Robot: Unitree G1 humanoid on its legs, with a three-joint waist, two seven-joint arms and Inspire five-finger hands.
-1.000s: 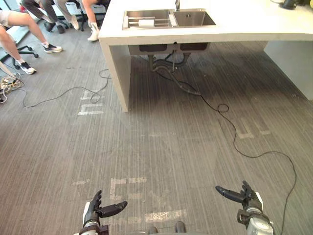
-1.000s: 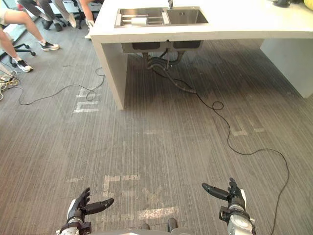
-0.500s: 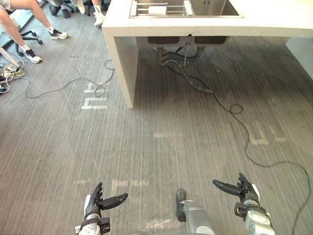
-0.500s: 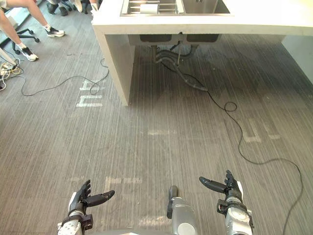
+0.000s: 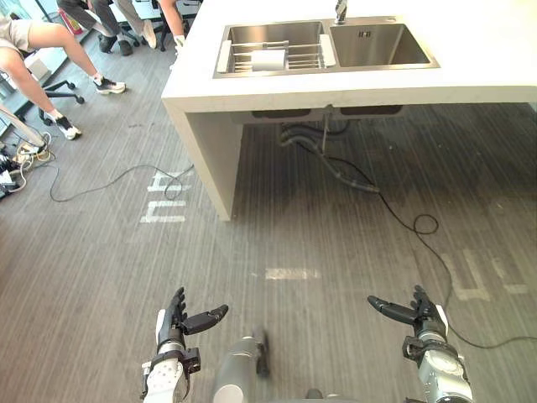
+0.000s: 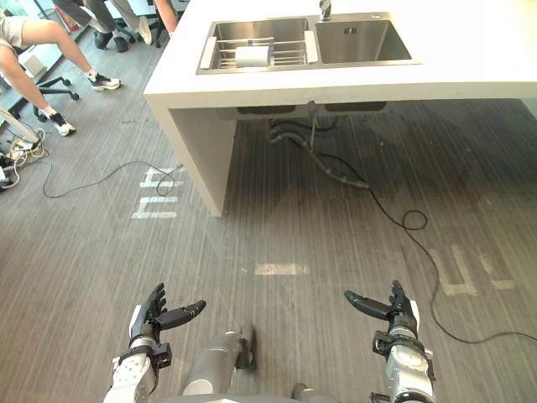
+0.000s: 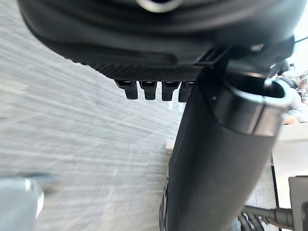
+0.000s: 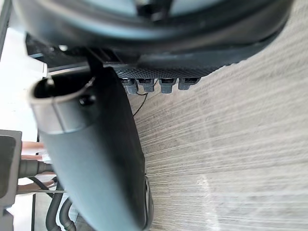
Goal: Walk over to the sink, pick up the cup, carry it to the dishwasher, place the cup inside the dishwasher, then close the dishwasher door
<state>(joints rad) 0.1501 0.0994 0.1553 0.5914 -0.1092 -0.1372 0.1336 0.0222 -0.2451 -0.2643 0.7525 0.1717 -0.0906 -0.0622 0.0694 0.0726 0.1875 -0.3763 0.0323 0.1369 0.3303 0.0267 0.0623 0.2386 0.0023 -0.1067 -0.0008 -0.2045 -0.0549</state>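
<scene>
Cup well ahead in the sink, both my hands empty

The white cup (image 5: 268, 60) lies on its side on the wire rack (image 5: 306, 60) in the steel sink's (image 5: 382, 52) left basin. Smooth and round, it may roll or slip from my grasp. My left hand (image 5: 174, 323) and right hand (image 5: 422, 323) hang low, fingers spread, holding nothing, well apart from the white counter (image 5: 478, 50).

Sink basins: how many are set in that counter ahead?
2, side by side. The left basin holds a rack with the white cup lying on it; the right basin looks empty. The counter runs past the view's right edge.
</scene>
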